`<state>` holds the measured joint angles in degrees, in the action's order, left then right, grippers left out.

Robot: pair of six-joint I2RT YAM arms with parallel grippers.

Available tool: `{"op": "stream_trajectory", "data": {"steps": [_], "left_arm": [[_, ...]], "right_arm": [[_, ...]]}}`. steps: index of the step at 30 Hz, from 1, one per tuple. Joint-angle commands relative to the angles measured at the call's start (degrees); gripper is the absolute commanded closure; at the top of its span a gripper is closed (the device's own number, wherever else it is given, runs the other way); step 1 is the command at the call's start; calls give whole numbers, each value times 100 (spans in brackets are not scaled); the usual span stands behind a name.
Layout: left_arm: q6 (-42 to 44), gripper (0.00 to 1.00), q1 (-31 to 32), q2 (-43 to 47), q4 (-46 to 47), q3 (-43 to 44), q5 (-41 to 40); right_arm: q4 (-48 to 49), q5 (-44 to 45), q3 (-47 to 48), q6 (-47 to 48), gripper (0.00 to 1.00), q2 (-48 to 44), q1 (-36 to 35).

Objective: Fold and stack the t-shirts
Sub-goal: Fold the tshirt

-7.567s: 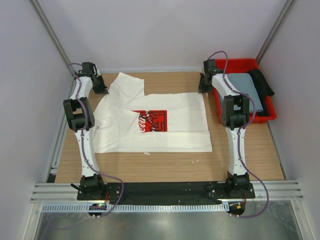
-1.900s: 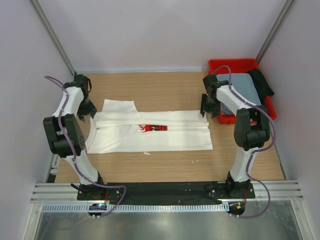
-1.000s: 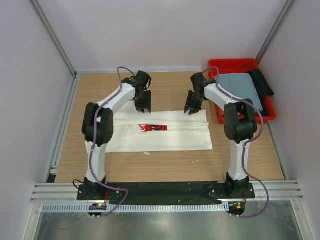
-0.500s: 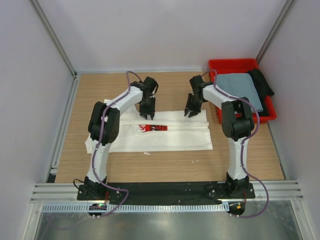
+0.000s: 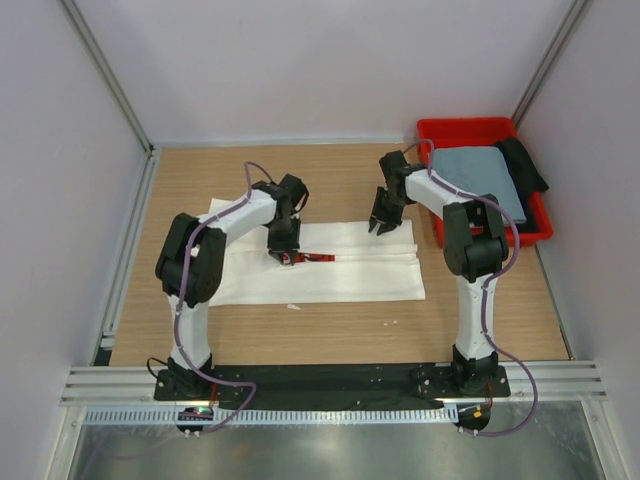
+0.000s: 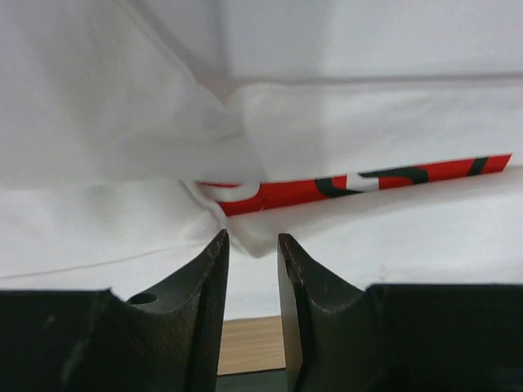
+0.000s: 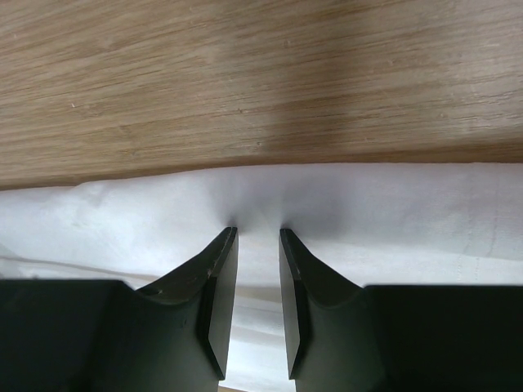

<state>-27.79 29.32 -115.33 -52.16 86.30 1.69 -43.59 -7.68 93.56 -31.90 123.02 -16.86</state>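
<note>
On the table, from above: your large white cloth t-shirt (image 5: 350,275) lies folded into a long band on the pale wooden table (image 5: 330,335). Only a sliver of its red print (image 5: 318,257) shows.
Left arm, from above: your left gripper (image 5: 283,250) has come down from the band's far edge, where it was half a second ago, onto the left end of that red sliver.
Right arm, from above: your right gripper (image 5: 383,222) has not shifted. It sits at the band's far edge, near the right end.
Bin, from above: a plain grey-blue folded t-shirt (image 5: 480,172) lies in the red plastic bin (image 5: 470,125), well apart from the white one.
Left wrist: you see what the overhead hides. The fingers (image 6: 214,269) are nearly together, with a pointed fold of white cloth just beyond the tips.
Right wrist: the fingers (image 7: 219,278) are nearly together and hold nothing; the far hem lies smooth past the tips. Bare wood lies beyond.
</note>
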Motion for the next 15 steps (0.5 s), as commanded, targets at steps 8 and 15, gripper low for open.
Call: {"op": "stream_trajectory", "data": {"steps": [8, 15], "left_arm": [[-8, 68, 144, 477, -215, 711, 16], [160, 67, 92, -622, -689, 2188, -125]], "right_arm": [[-254, 346, 215, 140, 67, 29, -1], [-474, 487, 426, 149, 67, -243, -71]]}}
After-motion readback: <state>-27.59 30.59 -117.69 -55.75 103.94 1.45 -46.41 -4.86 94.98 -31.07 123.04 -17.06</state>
